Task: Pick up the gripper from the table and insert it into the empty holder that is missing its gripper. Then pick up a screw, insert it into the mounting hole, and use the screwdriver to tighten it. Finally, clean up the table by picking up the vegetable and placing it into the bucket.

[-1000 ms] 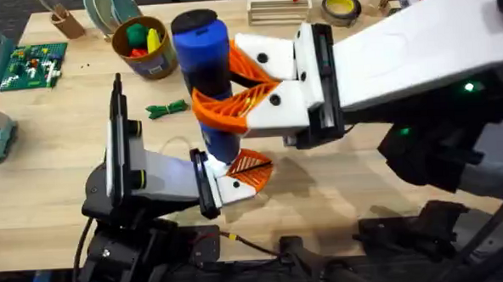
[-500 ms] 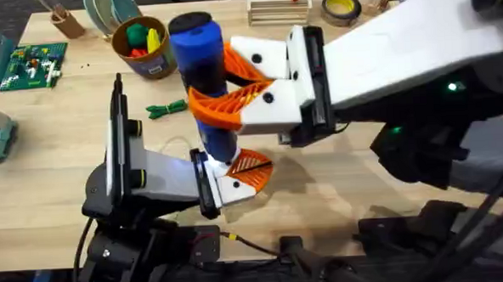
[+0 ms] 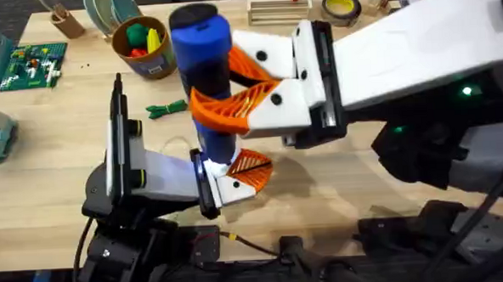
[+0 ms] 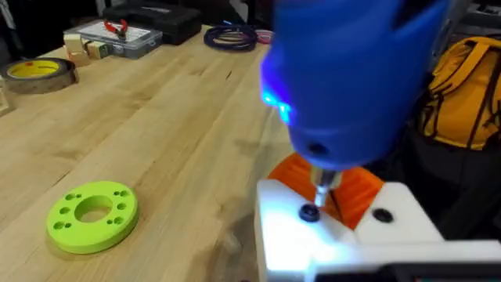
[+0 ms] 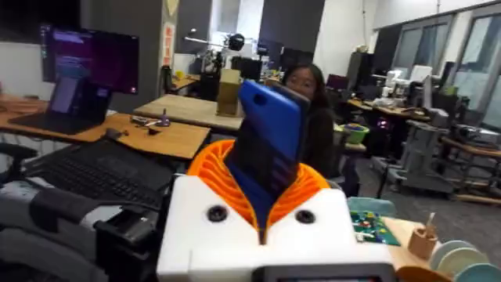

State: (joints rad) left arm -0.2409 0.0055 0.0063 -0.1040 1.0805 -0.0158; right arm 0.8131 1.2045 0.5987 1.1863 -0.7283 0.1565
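Observation:
My right gripper (image 3: 217,90) is shut on the blue screwdriver (image 3: 202,71) and holds it upright between its orange pads (image 5: 223,176). The screwdriver (image 4: 352,70) glows blue, and its silvery tip (image 4: 322,184) points down at a dark screw (image 4: 309,212) in the white holder (image 4: 337,235) on my left gripper (image 3: 253,168). An orange ribbed wedge (image 3: 251,166) sits on that holder. The left jaws look closed together with nothing between them. The dark-green vegetable (image 3: 167,108) lies on the table left of the screwdriver. Behind it stands the bucket (image 3: 144,45) with toy pieces.
A lime-green disc (image 4: 92,215) with holes lies on the wood near my left gripper. A yellow tape roll (image 3: 341,6) and a tray (image 3: 278,4) sit at the back edge. A green building-brick baseplate (image 3: 34,65) lies far left.
My right arm swayed slightly left with the screwdriver, then came back to where it was. The left arm and the table's objects have not moved.

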